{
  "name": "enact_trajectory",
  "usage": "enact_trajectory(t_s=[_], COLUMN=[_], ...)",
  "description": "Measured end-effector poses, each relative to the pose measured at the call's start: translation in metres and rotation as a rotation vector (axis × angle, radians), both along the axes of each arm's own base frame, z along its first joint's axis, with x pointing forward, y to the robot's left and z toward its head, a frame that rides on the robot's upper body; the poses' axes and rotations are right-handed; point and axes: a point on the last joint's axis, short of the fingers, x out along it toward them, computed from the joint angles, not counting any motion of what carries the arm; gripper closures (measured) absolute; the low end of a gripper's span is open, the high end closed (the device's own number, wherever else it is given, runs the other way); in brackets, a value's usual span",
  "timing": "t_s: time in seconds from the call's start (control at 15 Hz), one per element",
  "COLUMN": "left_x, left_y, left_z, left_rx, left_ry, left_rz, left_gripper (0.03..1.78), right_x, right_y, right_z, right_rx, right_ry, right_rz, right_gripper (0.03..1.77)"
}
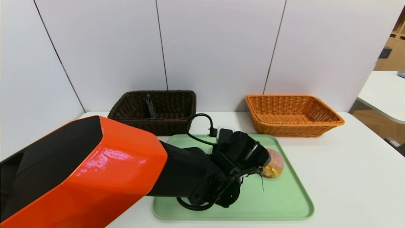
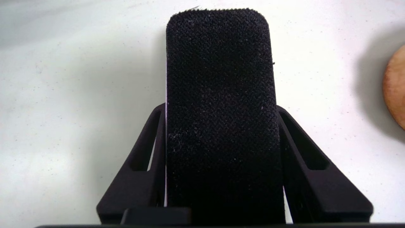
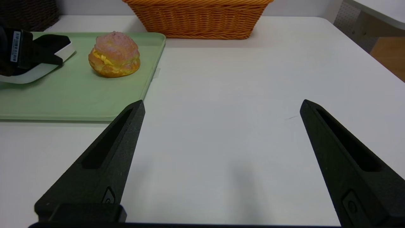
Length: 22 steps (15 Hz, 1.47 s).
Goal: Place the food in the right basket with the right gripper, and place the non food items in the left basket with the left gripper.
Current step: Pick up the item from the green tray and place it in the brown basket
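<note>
My left gripper point(image 1: 250, 158) hangs low over the green tray point(image 1: 278, 202), its orange-shelled arm crossing the front left. Its fingers press both long sides of the black oblong bar point(image 2: 220, 63), whose white base point(image 3: 38, 74) shows in the right wrist view. The pinkish bun point(image 1: 274, 164) with yellow filling sits on the tray just right of that gripper. The dark pouch point(image 1: 150, 106) stands upright inside the dark brown basket point(image 1: 158, 92). The orange basket point(image 1: 284, 96) holds nothing. My right gripper point(image 3: 223, 103) is open over bare white table, right of the tray and out of the head view.
Both baskets stand at the back of the white table point(image 1: 348, 177) against a grey panel wall. A second white table point(image 1: 383, 91) is off to the far right.
</note>
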Motion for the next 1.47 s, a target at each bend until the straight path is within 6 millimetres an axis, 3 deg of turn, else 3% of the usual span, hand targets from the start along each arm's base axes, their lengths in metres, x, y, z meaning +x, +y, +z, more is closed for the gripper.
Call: enact_trajectory(t_s=[0.4,0.73,1.07,1.27,1.47], left_x=[0.005,0.021,0.058,0.082,0.108], left_y=[0.014,0.045,0.100,0.128,0.139], left_z=[0.024,0.063,0.099,0.108,0.107], left_rx=[-0.030,-0.041,0.029,0.090,0.090], left_ry=[-0.031,-0.105,-0.209,-0.243,-0.252], left_rz=[0.018,0.057,0.139,0.190,0.205], left_gripper=[0.83,0.83,0.83,0.83,0.83], right_x=[0.000,0.000,0.000,0.000,0.000], right_y=[0.000,0.000,0.000,0.000,0.000], right_z=[0.000,0.000,0.000,0.000,0.000], right_rx=[0.000,0.000,0.000,0.000,0.000], right_ry=[0.000,0.000,0.000,0.000,0.000], right_rz=[0.000,0.000,0.000,0.000,0.000], right_gripper=[0.10,0.10,0.10,0.10,0.10])
